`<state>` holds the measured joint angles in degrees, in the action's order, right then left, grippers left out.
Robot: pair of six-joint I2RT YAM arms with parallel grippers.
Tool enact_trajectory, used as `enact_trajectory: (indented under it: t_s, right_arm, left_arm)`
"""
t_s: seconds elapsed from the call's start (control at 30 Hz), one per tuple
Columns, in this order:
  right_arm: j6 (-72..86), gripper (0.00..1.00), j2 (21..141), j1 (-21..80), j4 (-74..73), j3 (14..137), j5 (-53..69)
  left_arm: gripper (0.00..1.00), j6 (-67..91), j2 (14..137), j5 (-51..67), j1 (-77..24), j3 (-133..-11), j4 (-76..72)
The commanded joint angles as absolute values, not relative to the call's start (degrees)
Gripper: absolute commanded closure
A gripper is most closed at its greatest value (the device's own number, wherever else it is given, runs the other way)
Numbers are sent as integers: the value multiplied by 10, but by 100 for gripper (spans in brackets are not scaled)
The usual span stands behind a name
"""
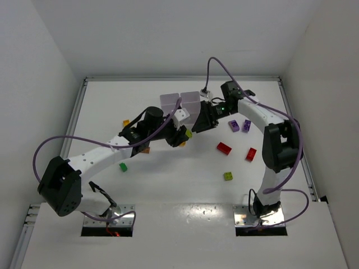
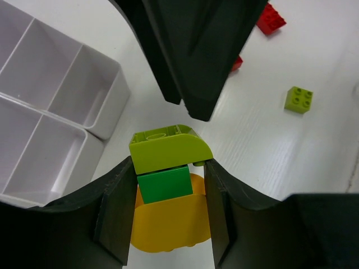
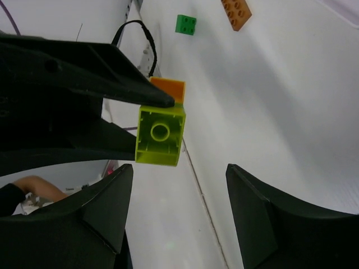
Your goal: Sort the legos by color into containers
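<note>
My left gripper (image 1: 184,134) is shut on a stacked clump (image 2: 166,168): a lime brick (image 2: 168,147) on top, a green one (image 2: 165,184) in the middle and a yellow-orange one (image 2: 168,224) below. It holds the clump above the table beside the white six-compartment tray (image 1: 182,102). My right gripper (image 1: 197,124) is open and faces the clump. Its fingers (image 2: 193,56) stand just beyond the lime brick without touching it. In the right wrist view the lime brick (image 3: 161,134) hangs ahead of my open right gripper (image 3: 176,190).
Loose bricks lie on the table: two purple (image 1: 234,125), two red (image 1: 224,148) (image 1: 251,154), a lime one (image 1: 228,176), a green one (image 1: 123,167) and orange ones (image 1: 127,123) (image 1: 146,149). The tray's compartments (image 2: 56,112) look empty in the left wrist view.
</note>
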<state>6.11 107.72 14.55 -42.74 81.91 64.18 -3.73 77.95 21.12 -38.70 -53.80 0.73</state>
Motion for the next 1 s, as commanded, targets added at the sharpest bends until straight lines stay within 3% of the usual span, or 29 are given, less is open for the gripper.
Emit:
enact_trajectory:
  t_s: [0.0,0.37,0.73,0.9,0.97]
  right_arm:
    - [37,32,1051,159,-438,838,669]
    - [15,25,1045,193,-443,853,626]
    - [21,25,1072,210,-436,885,615]
    - [21,37,1078,215,-431,885,627]
    - [21,47,1078,215,-431,885,634]
  left_arm:
    - [100,-54,780,176,-389,-562,-10]
    - [100,-54,791,188,-395,-572,-4]
    - [100,-54,791,193,-400,-577,-4]
    - [100,-49,791,193,-400,-583,-4]
    - [100,-49,791,193,-400,-583,-4]
